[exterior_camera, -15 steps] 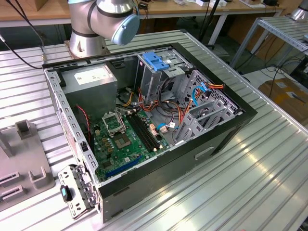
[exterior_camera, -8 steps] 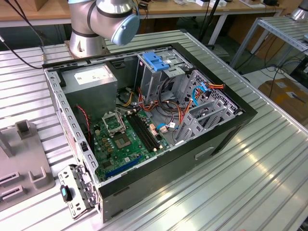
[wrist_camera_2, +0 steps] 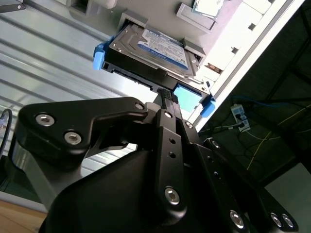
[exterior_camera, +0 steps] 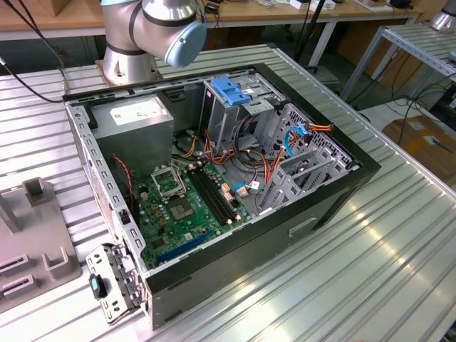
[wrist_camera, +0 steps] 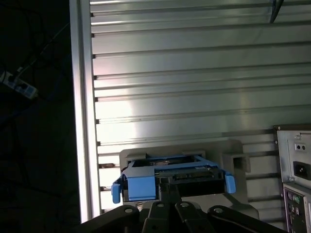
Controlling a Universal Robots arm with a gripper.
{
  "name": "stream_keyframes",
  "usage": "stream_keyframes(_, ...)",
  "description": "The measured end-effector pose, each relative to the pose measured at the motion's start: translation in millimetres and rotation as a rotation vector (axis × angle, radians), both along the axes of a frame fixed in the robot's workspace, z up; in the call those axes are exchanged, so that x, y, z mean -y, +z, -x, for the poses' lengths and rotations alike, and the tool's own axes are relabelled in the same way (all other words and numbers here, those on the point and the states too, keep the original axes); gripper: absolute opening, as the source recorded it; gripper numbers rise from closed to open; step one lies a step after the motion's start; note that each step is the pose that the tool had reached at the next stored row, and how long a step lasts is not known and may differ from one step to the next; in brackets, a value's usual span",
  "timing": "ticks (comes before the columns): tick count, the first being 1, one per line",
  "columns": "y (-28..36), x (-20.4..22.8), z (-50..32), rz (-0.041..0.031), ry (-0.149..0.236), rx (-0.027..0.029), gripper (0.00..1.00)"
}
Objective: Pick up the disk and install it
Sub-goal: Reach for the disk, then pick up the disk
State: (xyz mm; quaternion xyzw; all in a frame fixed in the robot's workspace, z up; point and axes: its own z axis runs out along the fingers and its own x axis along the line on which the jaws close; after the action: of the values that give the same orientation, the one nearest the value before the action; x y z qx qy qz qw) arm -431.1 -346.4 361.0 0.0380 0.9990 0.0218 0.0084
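Disk [wrist_camera_2: 155,46] lies with its label showing in the grey holder [wrist_camera_2: 160,14] on the slatted table [wrist_camera_2: 48,63], with blue rails [wrist_camera_2: 99,56] at both ends. The case [wrist_camera: 293,160] is near the holder. The gripper [wrist_camera_2: 166,94] has its fingers [wrist_camera_2: 167,126] almost together at the middle of the disk's near edge, and I judge that they pinch it there. For a good pick the hold should be central and firm, so that the disk does not tilt. The holder's raised walls [wrist_camera: 233,158] sit just beside the rails and could catch them. Inside the case, loose cables [exterior_camera: 265,174] lie beside the grey cage [exterior_camera: 228,114] with its blue latch [exterior_camera: 231,89].
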Motion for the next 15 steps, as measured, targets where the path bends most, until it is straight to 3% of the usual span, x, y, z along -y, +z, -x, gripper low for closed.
stream_keyframes(15, -2.8, 0.1, 0.0, -0.0001, 0.000, 0.0001, 0.11)
